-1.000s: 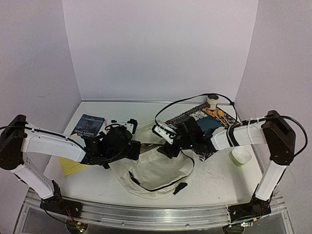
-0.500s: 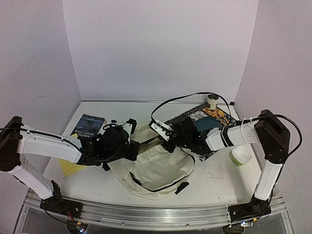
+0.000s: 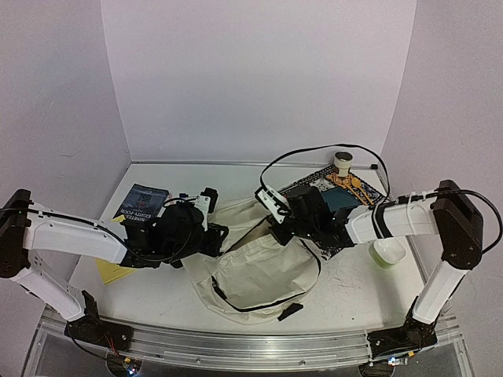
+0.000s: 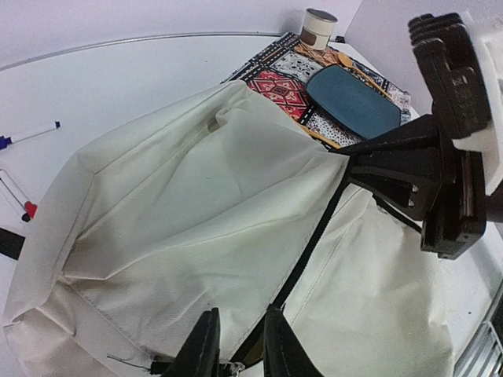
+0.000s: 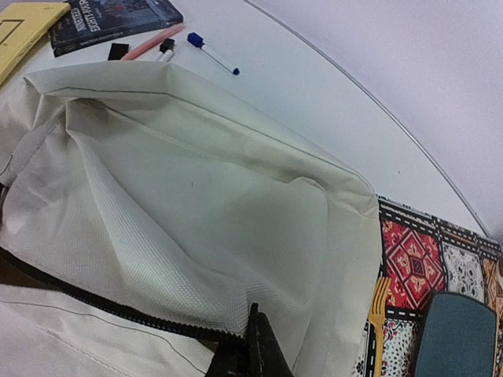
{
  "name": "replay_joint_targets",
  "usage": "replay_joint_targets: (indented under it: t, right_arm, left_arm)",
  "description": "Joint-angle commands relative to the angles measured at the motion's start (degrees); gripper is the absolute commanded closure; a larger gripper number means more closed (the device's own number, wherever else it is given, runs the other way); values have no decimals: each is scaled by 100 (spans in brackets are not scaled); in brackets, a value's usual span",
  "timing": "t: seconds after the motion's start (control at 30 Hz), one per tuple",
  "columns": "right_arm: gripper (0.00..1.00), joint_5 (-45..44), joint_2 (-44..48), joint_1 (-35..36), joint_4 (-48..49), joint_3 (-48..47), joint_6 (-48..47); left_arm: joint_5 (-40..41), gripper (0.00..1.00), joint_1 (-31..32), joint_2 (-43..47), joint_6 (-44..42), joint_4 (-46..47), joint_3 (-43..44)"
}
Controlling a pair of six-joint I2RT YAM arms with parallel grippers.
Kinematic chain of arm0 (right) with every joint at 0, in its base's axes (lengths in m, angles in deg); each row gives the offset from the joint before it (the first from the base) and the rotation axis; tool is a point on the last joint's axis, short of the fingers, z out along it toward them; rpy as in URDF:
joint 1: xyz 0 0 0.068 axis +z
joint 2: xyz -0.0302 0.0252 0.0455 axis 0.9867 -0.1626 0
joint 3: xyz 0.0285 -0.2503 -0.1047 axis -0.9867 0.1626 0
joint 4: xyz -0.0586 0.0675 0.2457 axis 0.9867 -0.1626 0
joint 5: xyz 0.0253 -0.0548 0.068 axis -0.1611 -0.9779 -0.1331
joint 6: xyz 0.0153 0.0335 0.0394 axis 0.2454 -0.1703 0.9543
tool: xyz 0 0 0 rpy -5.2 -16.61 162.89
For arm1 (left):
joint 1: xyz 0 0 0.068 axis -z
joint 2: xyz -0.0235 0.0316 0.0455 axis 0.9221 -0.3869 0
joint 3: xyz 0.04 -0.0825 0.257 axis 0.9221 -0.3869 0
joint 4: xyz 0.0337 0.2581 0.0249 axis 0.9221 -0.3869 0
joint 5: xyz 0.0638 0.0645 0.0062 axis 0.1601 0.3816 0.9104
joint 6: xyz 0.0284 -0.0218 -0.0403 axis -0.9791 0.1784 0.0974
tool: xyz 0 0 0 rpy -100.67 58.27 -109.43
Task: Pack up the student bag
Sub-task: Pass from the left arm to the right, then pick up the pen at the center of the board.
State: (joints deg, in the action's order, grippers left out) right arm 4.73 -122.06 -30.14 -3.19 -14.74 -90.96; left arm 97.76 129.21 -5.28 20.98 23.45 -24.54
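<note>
The large soft cream fabric student bag (image 3: 255,275) lies on the white table (image 3: 346,290), with its mouth stretched between the 2 claws. The right claw (image 5: 253,334) is pressed together and pinches the bag's black zipper edge (image 5: 94,302). The left claw (image 4: 240,314) is spread a little, and the zipper line runs between its fingers. I cannot tell if they touch it.

Only the top view shows 1 small green and white bowl (image 3: 389,251), well apart from the right claw. The right wrist view shows 1 pink pen (image 5: 153,43), far ahead of that claw, next to 1 white marker with a blue cap (image 5: 212,53) and 1 dark blue book (image 5: 118,16). The left wrist view shows 1 small round tub (image 4: 319,26) far ahead of the left claw, at the end of 1 bright patterned mat (image 4: 279,78). The right wrist view misses the tub.
</note>
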Motion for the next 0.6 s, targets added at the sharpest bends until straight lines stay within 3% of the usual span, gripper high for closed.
replay_joint_targets:
  t: [0.0,0.17,0.43,0.57]
  right_arm:
    - [100,-401,214,-34,-118,62,441]
    - [100,-334,207,-40,-262,24,467]
    - [100,-212,206,-27,-410,-65,546]
    - [100,-201,202,-7,-442,-79,566]
  left_arm:
    - [286,69,-9,294,-4,151,57]
    - [586,59,-239,548,14,-51,-3]
    - [464,45,-1455,764,267,-938,12]
    - [441,44,-2058,587,262,-1308,292]
